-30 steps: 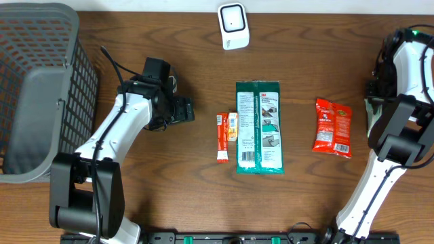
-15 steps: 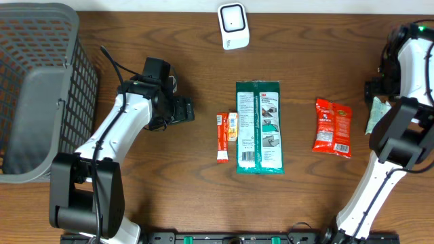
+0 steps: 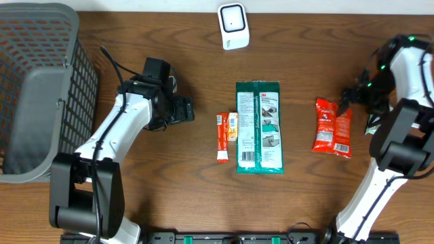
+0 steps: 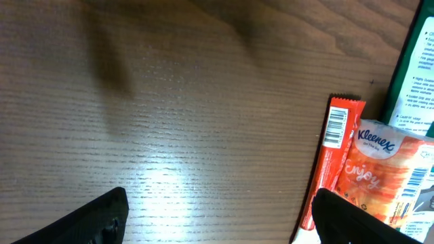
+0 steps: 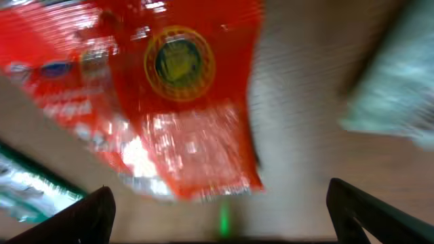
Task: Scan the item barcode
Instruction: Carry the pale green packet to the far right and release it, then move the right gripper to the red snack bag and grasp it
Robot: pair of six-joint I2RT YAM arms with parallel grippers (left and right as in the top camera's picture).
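On the near side of the wooden table [image 3: 169, 196], the two arms are rising from their bases and reaching out over the middle of the surface. In the middle band, a row of packs is lying flat. A slim orange stick packet [image 3: 222, 137] is lying lengthwise, its barcode showing at its far end in the left wrist view [image 4: 332, 163]. An orange Kleenex tissue pack [image 3: 232, 126] is touching its right side. Just right of that, a long green wipes pack [image 3: 258, 127] is stretching front to back.

Further right and well apart from the wipes, the red snack packet [image 3: 332, 127] is resting face up. The right gripper [image 3: 346, 98] is hovering over the packet's far end. In the right wrist view, which is blurred, the right gripper [image 5: 224, 217] is showing its fingers spread wide at the two lower corners. They are gripping nothing, and the red packet [image 5: 169, 102] is lying beneath them on the wood. A pale green packet [image 3: 373, 118] is sitting beside the right arm at the table's edge.

Left of the row, the left gripper [image 3: 183, 108] is pointing toward the orange packet. Its jaws are standing wide apart and are empty, with bare wood between them in the wrist view [image 4: 220, 220].

At the far left, a grey mesh basket [image 3: 41, 88] is standing. At the far edge, in line with the wipes, the white scanner [image 3: 232, 26] is sitting.
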